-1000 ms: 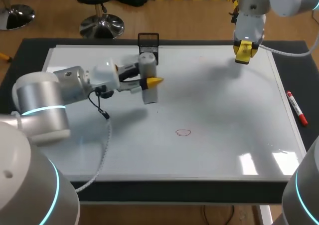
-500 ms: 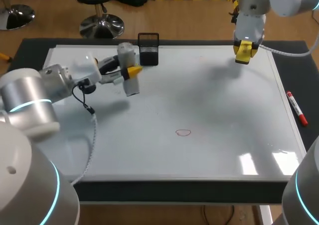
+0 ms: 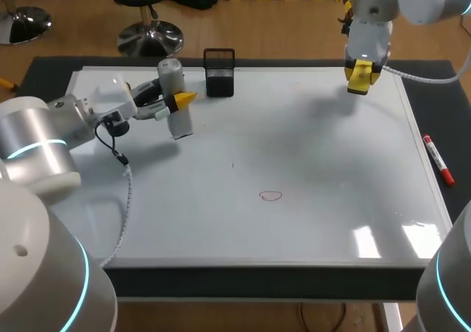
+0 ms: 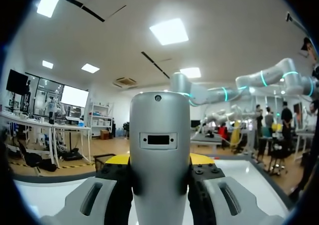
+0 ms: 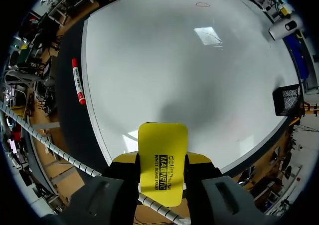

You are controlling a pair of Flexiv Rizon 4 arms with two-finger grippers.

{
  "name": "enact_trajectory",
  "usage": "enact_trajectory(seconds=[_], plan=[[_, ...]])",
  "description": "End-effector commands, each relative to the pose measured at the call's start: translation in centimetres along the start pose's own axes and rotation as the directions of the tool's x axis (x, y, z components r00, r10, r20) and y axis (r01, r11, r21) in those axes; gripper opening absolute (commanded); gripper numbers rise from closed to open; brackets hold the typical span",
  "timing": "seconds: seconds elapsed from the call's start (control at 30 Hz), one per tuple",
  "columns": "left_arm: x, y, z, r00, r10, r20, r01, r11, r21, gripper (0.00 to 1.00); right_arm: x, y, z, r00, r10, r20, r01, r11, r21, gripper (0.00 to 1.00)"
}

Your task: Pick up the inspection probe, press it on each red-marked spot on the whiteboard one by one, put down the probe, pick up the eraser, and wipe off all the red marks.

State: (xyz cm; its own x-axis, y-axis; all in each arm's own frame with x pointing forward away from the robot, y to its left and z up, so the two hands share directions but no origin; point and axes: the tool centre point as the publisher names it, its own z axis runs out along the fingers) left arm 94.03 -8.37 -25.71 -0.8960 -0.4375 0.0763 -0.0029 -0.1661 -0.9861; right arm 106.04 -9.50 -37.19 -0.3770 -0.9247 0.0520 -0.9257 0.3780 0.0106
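Observation:
The grey inspection probe hangs tilted above the whiteboard's far left part, beside the black mesh holder. My left gripper is shut on its middle. In the left wrist view the probe stands upright between the yellow-tipped fingers. A yellow eraser sits in my right gripper, which is shut on it above the board's far right corner; in the right wrist view the eraser fills the gap between the fingers. One small red mark lies near the board's middle front.
A red marker lies on the black mat right of the board. The mesh holder stands at the board's far edge. A cable trails from my left wrist across the board's left side.
My left arm has carried the probe left and towards the far edge, away from the board's middle, past the mesh holder. The right arm has kept still with the eraser.

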Motion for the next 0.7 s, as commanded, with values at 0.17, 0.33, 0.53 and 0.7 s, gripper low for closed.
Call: enact_trajectory(seconds=[0.17, 0.33, 0.53, 0.7], plan=[[-0.31, 0.08, 0.27, 1.0, -0.003, -0.007, 0.003, 1.0, -0.002, 0.0, 0.02, -0.08, -0.14, 1.0, -0.002, -0.004, 0.002, 1.0, 0.0, 0.0], [-0.31, 0.08, 0.27, 1.0, -0.003, -0.007, 0.003, 1.0, -0.002, 0.0, 0.02, -0.08, -0.14, 1.0, -0.002, -0.004, 0.002, 1.0, 0.0, 0.0], [-0.31, 0.08, 0.27, 1.0, -0.003, -0.007, 0.003, 1.0, -0.002, 0.0, 0.02, -0.08, -0.14, 1.0, -0.002, -0.004, 0.002, 1.0, 0.0, 0.0], [-0.31, 0.08, 0.27, 1.0, -0.003, -0.007, 0.003, 1.0, -0.002, 0.0, 0.02, -0.08, -0.14, 1.0, -0.002, -0.004, 0.002, 1.0, 0.0, 0.0]])
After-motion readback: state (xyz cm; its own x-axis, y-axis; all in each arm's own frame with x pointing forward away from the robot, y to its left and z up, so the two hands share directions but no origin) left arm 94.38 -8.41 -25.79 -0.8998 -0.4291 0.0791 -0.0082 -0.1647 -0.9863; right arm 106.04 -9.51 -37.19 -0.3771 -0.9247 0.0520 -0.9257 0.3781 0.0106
